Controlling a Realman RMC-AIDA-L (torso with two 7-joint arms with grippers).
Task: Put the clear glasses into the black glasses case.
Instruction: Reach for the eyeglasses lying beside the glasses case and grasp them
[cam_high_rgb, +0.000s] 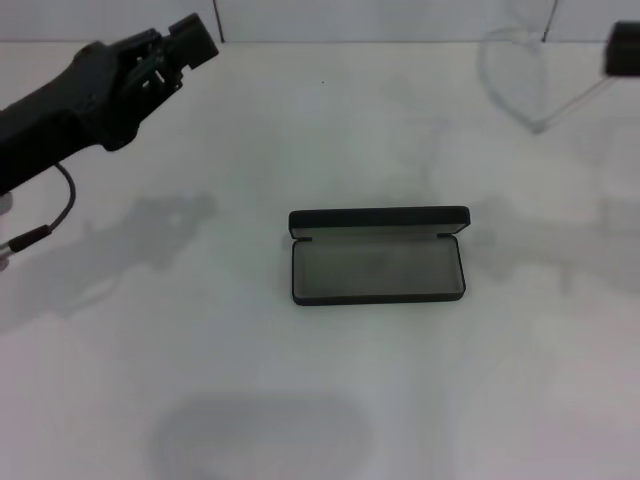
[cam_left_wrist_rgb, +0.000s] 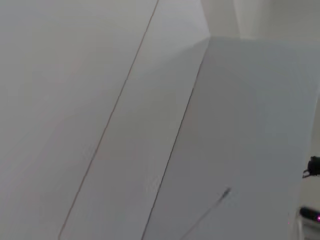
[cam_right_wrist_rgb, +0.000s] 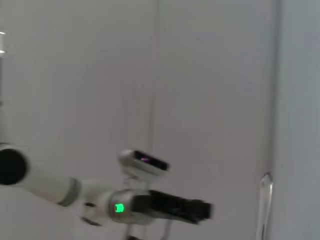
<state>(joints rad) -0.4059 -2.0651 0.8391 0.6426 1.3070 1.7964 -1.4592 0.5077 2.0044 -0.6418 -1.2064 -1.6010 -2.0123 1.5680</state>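
Head view: black glasses case (cam_high_rgb: 379, 257) open, grey lining bare.

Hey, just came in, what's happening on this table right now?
A two-armed robot is packing eyewear. The black glasses case lies open and empty in the middle of the white table. The clear glasses hang in the air at the far right, up by the right gripper, which barely shows at the picture's edge. The left gripper is raised at the far left, away from both, holding nothing. The glasses are not yet in the case.
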